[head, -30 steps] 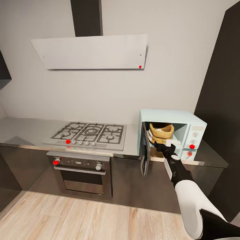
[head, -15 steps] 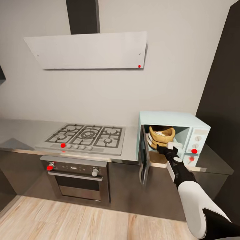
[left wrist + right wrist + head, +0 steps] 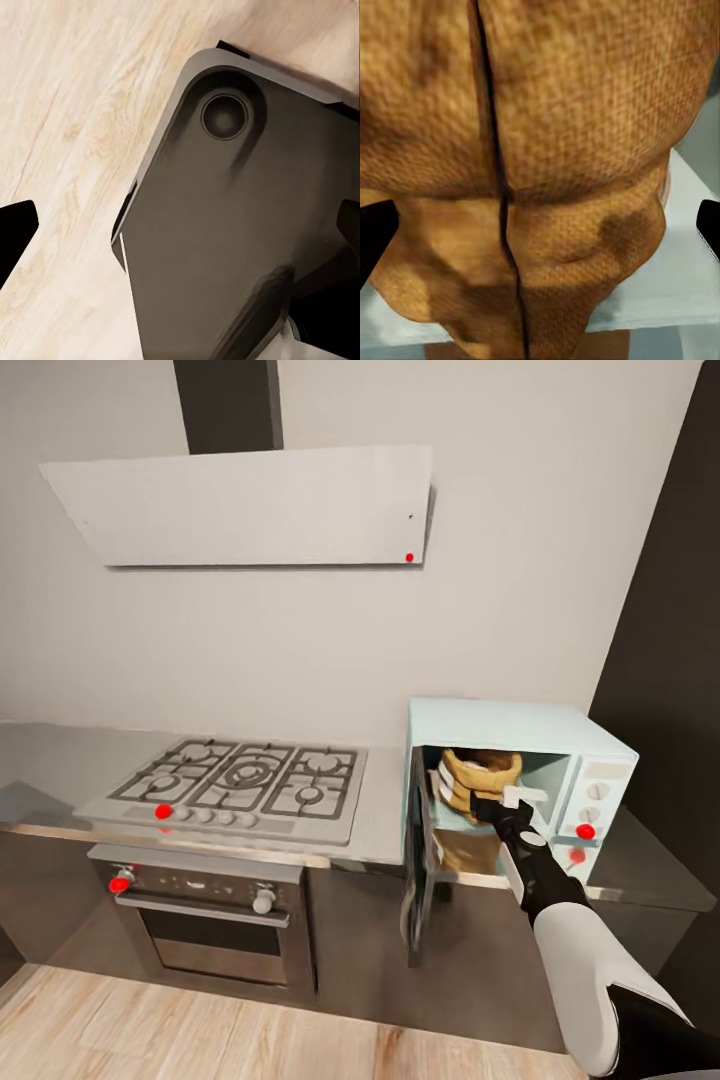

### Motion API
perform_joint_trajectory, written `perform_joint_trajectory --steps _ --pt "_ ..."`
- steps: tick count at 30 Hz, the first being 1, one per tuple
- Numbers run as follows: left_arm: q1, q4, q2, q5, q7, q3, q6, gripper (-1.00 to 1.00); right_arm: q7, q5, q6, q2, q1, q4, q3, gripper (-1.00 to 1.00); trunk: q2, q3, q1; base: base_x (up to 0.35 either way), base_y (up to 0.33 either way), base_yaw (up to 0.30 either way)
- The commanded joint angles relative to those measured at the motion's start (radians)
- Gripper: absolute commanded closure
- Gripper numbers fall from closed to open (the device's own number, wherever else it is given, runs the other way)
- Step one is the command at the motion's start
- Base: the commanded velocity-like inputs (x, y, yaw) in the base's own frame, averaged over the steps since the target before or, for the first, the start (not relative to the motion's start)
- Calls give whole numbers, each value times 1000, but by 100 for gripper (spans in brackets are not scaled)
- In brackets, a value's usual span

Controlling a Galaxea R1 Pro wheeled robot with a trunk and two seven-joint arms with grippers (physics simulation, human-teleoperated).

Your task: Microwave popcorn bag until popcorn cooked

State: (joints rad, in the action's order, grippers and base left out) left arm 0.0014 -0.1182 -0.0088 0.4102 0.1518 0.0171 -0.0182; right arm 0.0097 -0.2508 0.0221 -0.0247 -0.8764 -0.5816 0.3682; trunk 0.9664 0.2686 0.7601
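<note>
A: Where's the popcorn bag (image 3: 478,780)?
B: Inside the pale blue boxy microwave (image 3: 520,780), door open, at the glossy grey countertop's (image 3: 60,760) right end.
A: The right gripper (image 3: 487,806)?
B: Touching the bag; whether it's clamped, I cannot tell.
A: Handling?
B: Soft, wrinkled burlap, probably light; take hold at the rolled rim.

The right arm extends forward and upward, white upper segment leading to a black forearm and wrist. The right gripper (image 3: 492,800) has its fingers spread, one dark fingertip (image 3: 375,232) at each edge of the right wrist view.
</note>
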Motion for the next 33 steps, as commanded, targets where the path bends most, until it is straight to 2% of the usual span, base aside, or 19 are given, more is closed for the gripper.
perform_joint_trajectory --steps 1,20,25,29,33 --pt "0 -1 0 2 3 1 -2 -100 1 -10 2 -1 -1 0 6 -100 1 1 0 186 -109 0" --pt "0 -3 0 2 3 0 -2 -100 3 -10 1 -1 -1 0 6 -100 1 1 0 155 -92 0" --pt "0 -4 -2 6 3 8 -2 -100 10 -10 -15 -1 -1 8 6 -100 1 1 0 -234 -2 0" --pt "0 -4 -3 3 3 8 -2 -100 10 -9 -100 -1 -1 21 6 -100 1 1 0 -342 0 0" --pt "0 -5 -7 1 3 6 -3 -100 10 -10 -109 1 24 23 7 -100 1 1 0 -345 0 0"
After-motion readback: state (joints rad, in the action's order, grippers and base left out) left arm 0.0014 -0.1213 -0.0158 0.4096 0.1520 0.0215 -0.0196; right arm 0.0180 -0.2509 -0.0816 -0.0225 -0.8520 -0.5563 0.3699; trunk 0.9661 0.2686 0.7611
